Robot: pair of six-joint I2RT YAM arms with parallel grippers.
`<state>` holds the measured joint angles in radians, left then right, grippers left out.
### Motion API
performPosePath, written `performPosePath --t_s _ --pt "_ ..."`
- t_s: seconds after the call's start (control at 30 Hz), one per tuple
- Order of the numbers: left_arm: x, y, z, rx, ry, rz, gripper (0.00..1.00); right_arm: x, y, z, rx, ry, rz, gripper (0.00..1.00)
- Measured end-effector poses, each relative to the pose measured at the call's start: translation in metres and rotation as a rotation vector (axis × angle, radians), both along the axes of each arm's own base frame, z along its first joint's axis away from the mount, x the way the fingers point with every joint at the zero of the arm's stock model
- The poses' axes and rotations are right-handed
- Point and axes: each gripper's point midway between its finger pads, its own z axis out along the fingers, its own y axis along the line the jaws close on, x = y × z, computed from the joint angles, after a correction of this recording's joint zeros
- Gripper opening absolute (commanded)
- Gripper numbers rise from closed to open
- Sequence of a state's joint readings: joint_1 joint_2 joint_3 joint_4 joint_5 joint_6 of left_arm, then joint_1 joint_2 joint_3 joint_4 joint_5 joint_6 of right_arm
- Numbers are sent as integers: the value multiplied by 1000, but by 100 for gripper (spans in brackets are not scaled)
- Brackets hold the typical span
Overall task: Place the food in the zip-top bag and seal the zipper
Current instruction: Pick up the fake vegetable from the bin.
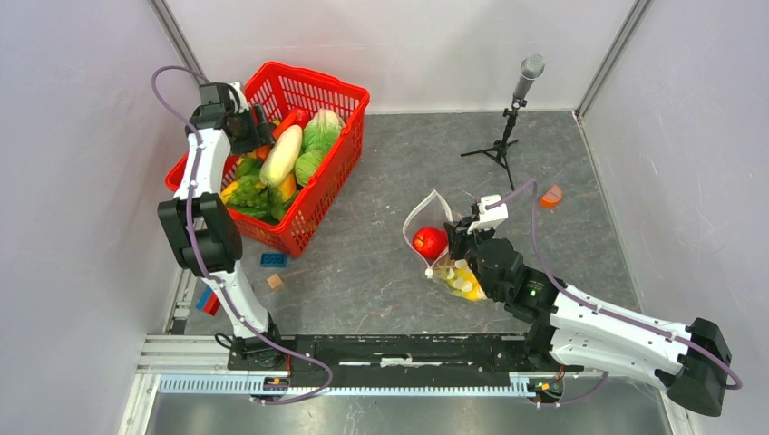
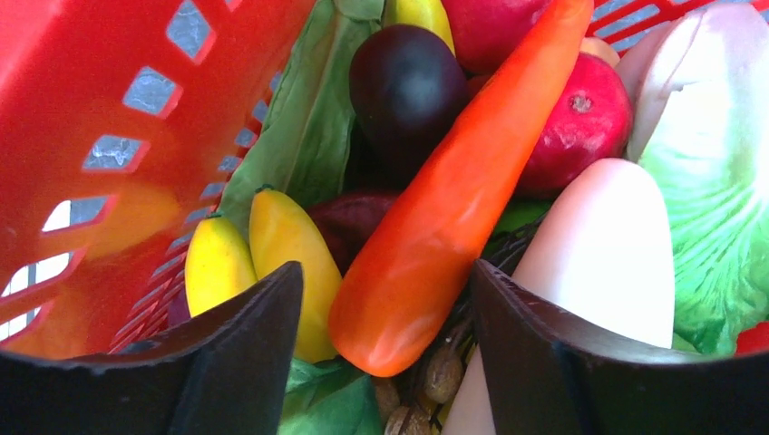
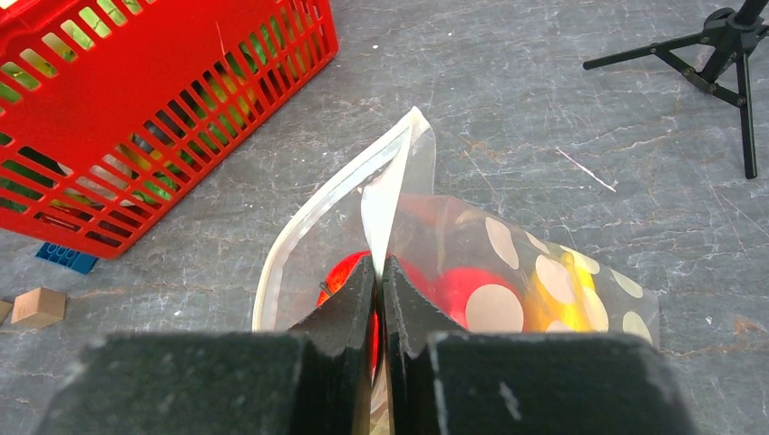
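Observation:
The dotted clear zip-top bag [image 1: 449,258] lies on the grey table with its mouth held open. A red tomato [image 1: 429,241] and yellow food [image 1: 462,279] are inside it. My right gripper [image 3: 378,268] is shut on one lip of the bag [image 3: 508,272] by the whitish zipper strip [image 3: 317,204]. My left gripper [image 2: 385,290] is open inside the red basket [image 1: 335,95], its fingers either side of the tip of an orange carrot [image 2: 453,208]. Yellow bananas [image 2: 272,263], a white radish [image 2: 608,254], a dark eggplant [image 2: 408,82], a red pomegranate [image 2: 580,127] and green leaves [image 2: 308,127] lie around it.
A microphone on a small black tripod [image 1: 508,118] stands at the back right. An orange piece [image 1: 550,195] lies right of the bag. A blue brick [image 1: 273,260] and a wooden cube [image 1: 275,282] lie in front of the basket. More blocks [image 1: 207,301] sit by the left arm.

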<state>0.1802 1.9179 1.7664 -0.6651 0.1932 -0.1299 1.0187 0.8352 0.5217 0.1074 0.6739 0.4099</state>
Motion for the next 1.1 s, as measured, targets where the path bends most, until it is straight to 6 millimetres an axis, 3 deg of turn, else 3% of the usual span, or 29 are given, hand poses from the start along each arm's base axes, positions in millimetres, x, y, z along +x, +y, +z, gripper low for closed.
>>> performPosePath --t_s 0.1,0.3,0.5,0.7,0.83,0.97,1.1 --pt "-3 0 -1 5 17 -8 61 0 1 1 5 -3 2 10" --pt "-4 -5 -7 -10 36 -44 54 0 2 2 9 -3 11 10" --pt "-5 -8 -7 -17 37 -66 71 -1 5 2 14 -2 23 10" --pt "-8 -3 -13 -11 59 -58 78 -3 7 3 22 0 39 10" --pt "-3 -1 -24 -12 77 -59 64 -4 8 5 35 -1 44 10" --pt "-2 -2 -27 -15 70 -70 41 -4 8 6 40 -2 45 9" --pt "-5 -5 -25 -14 61 -83 32 -5 9 6 43 0 51 6"
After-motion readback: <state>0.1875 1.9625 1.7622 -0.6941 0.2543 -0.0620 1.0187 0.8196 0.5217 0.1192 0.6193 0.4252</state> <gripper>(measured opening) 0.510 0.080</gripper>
